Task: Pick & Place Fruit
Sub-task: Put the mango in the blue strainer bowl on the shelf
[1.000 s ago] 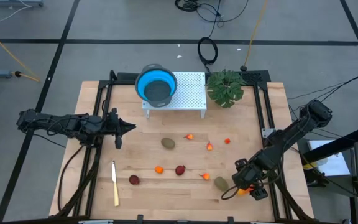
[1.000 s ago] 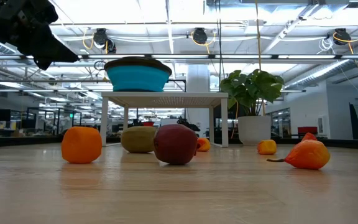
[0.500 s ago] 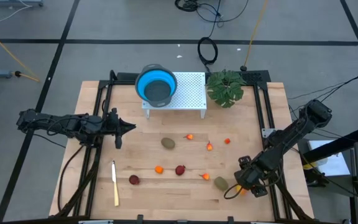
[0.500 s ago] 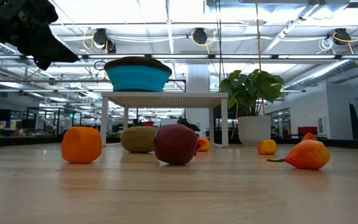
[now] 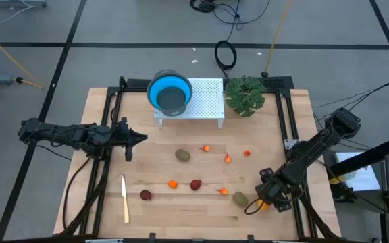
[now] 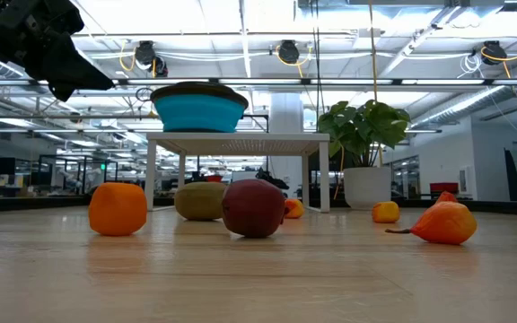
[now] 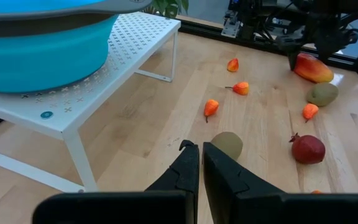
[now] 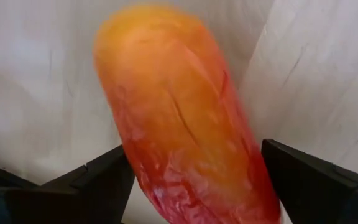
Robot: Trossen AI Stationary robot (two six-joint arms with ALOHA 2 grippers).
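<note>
The oblong red-orange-yellow fruit point(image 8: 179, 124) lies on the table near its near right corner; it also shows in the left wrist view point(image 7: 312, 68). My right gripper point(image 5: 267, 201) is over it, pointing down, open, with one finger on either side. My left gripper point(image 7: 201, 155) is shut and empty, held above the table's left side point(image 5: 140, 139). Two olive ovals point(image 5: 182, 155) point(image 5: 240, 198), two dark red balls point(image 5: 195, 184) point(image 5: 145, 195) and tiny orange pieces point(image 5: 173, 183) point(image 5: 227, 159) lie on the wood. My right gripper's fingers point(image 8: 104, 180) stand close against the oblong fruit's two long sides point(image 8: 135, 162), coming from above and lying across it. I cannot tell whether they touch it. The fruit lies on the table.
A blue bowl point(image 5: 169, 92) sits on a white perforated stand point(image 5: 206, 101) at the far middle, with a leafy plant point(image 5: 244, 94) to its right. A cream-yellow knife point(image 5: 125, 198) lies near the left front. Black frame rails point(image 5: 107, 135) run along both sides of the table.
My right gripper has shifted a little over the oblong fruit, which stays where it lay.
</note>
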